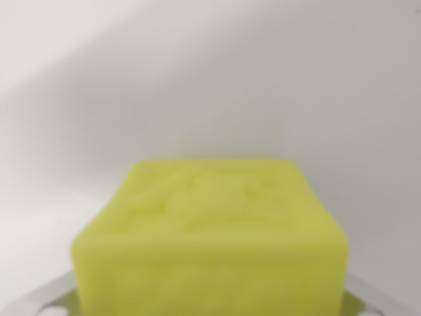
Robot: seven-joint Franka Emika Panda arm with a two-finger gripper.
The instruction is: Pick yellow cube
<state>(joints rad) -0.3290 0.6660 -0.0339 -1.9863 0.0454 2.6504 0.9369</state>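
One yellow cube [210, 230] fills the wrist view's lower centre, squarely between the metal fingers [39, 299] of the gripper [210, 306] (whether clamped, I cannot tell).

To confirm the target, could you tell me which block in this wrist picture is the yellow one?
Only one block shows: the blurred yellow foam-like cube, bottom centre, against a plain white surface.

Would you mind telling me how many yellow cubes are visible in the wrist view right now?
1. The yellow cube fills the lower centre of the wrist view, very close and blurred, on a pale surface. Others could lie outside this narrow view.
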